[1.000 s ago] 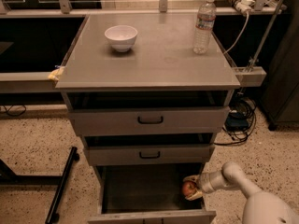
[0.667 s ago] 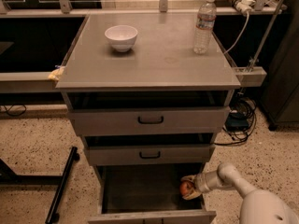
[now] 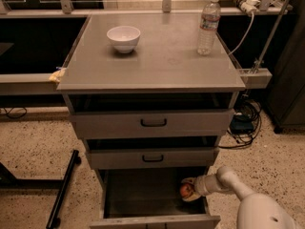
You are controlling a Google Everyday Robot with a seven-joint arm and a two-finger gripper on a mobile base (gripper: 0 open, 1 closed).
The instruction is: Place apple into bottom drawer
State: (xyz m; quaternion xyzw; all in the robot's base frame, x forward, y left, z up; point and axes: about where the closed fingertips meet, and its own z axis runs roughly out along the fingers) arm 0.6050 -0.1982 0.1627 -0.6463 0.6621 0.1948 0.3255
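The bottom drawer (image 3: 143, 194) of the grey cabinet is pulled open, its interior dark. The red-orange apple (image 3: 186, 190) is at the right side inside this drawer, low over its floor. My gripper (image 3: 189, 191) reaches in from the right on a white arm and is shut on the apple, with pale fingers (image 3: 192, 197) wrapped round it. Whether the apple touches the drawer floor I cannot tell.
Two shallower drawers with black handles (image 3: 153, 123) stand partly open above. A white bowl (image 3: 124, 37) and a clear water bottle (image 3: 208, 26) stand on the cabinet top. A black stand leg (image 3: 64, 187) lies on the floor at the left. Cables (image 3: 243, 123) hang at the right.
My gripper has moved a little to the left with the apple, deeper into the bottom drawer.
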